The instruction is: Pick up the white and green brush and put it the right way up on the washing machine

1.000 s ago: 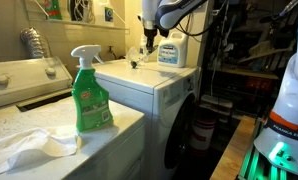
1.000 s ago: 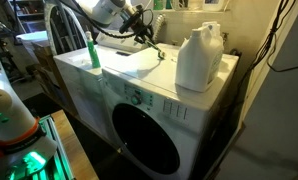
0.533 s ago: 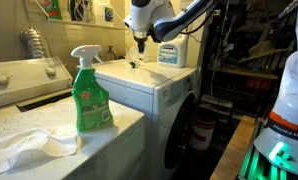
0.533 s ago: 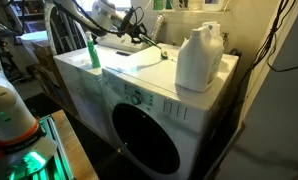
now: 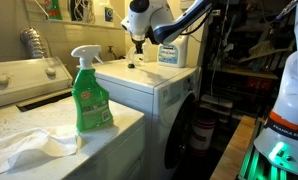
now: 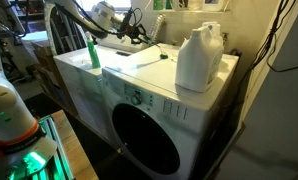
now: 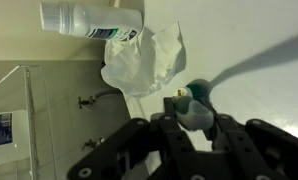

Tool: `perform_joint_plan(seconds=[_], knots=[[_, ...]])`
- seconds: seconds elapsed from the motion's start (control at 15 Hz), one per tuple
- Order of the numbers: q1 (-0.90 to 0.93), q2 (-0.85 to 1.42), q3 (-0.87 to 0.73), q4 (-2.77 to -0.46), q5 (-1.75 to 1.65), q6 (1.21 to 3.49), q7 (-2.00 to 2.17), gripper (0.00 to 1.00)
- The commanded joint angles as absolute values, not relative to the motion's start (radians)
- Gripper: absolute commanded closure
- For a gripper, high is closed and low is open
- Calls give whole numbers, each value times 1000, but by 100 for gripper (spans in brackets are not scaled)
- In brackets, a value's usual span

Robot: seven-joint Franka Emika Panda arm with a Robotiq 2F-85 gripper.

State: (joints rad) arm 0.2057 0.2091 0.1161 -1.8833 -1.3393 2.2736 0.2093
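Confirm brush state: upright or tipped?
Tipped: in an exterior view the white and green brush is held at a slant by the gripper above the washing machine.

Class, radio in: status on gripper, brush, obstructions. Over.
Gripper hovering over washing machine, partly closed. White and green brush held in gripper. Detergent jug and white cloth nearby, not blocking.

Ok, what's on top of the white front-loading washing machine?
A white detergent jug; the small white and green brush is held in the gripper.
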Motion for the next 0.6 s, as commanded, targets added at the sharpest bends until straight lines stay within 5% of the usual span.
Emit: perform_joint_plan(seconds=[0.0,0.07,0.47,0.53], knots=[[196,209,128,-1882,-1339,2270,207,69],[195,213,130,-1886,-1334,2274,202,92],[200,230,144,-1906,-1334,2278,197,92],[198,229,143,-1908,-1334,2280,200,45]])
